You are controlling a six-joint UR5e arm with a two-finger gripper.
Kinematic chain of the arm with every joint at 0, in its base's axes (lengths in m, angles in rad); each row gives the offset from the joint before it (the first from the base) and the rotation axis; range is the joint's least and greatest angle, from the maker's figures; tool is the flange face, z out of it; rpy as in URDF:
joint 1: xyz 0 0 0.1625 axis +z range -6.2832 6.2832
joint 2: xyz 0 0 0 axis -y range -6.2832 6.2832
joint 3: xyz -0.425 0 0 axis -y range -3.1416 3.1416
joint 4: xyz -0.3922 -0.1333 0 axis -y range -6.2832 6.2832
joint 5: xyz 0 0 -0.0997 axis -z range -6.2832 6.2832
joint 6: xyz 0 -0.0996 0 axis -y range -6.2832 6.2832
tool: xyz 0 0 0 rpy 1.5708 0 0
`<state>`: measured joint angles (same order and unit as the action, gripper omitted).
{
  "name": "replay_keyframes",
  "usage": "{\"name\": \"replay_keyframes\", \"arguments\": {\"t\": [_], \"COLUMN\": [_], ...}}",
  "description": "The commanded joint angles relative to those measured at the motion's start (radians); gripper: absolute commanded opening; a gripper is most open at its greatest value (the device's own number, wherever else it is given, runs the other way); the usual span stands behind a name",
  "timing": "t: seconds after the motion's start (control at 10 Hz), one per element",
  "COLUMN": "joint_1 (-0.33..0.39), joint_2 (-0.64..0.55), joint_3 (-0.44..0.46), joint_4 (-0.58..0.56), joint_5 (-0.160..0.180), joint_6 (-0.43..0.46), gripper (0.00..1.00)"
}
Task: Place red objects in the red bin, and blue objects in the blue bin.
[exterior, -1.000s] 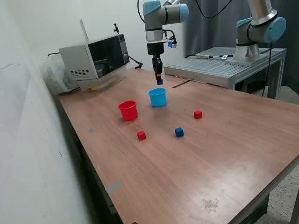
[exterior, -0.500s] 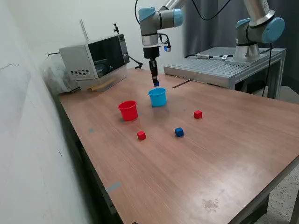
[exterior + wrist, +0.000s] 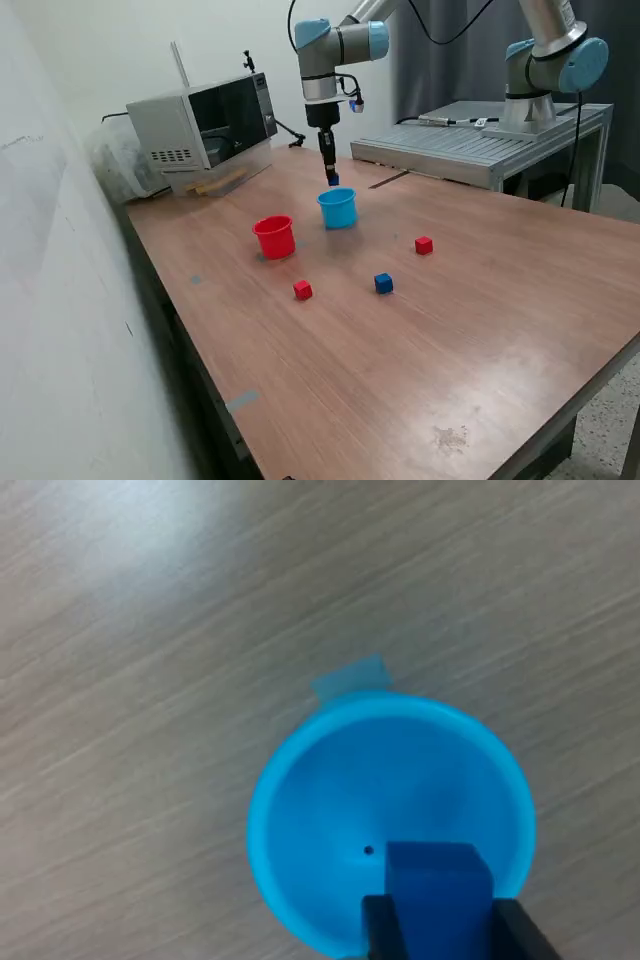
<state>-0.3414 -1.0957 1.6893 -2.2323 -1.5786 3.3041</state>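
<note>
My gripper [image 3: 332, 178] is shut on a dark blue cube [image 3: 438, 890] and holds it just above the light blue cup [image 3: 338, 208]. In the wrist view the cup's open mouth [image 3: 390, 800] lies right under the cube and looks empty. The red cup [image 3: 274, 237] stands on the table at the exterior view's left of the blue cup. A second dark blue cube [image 3: 383, 283] and two red cubes [image 3: 302, 290] [image 3: 424, 245] lie on the table nearer the camera.
A microwave [image 3: 205, 125] stands at the back of the wooden table [image 3: 420, 370], at the exterior view's left. My arm [image 3: 545, 70] is mounted on a grey metal stand [image 3: 480, 145] at the back right.
My gripper has moved with the dark blue cube a little toward the exterior view's left and back. It has hardly moved in the last half second. The cubes and cups on the table have not moved.
</note>
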Motion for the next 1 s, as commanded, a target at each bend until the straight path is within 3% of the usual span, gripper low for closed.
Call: {"name": "replay_keyframes", "arguments": {"t": [0.0, 0.5, 0.7, 0.9], "joint_1": [-0.001, -0.015, 0.031, 0.120], "joint_2": [0.000, -0.039, -0.134, -0.229], "joint_3": [0.003, -0.008, -0.071, -0.129], "joint_4": [-0.001, 0.037, 0.219, 0.308], "joint_5": [-0.003, -0.009, -0.008, -0.005], "joint_6": [0.000, -0.011, -0.024, -0.054], "gripper": [1.00, 1.00, 1.00, 1.00]}}
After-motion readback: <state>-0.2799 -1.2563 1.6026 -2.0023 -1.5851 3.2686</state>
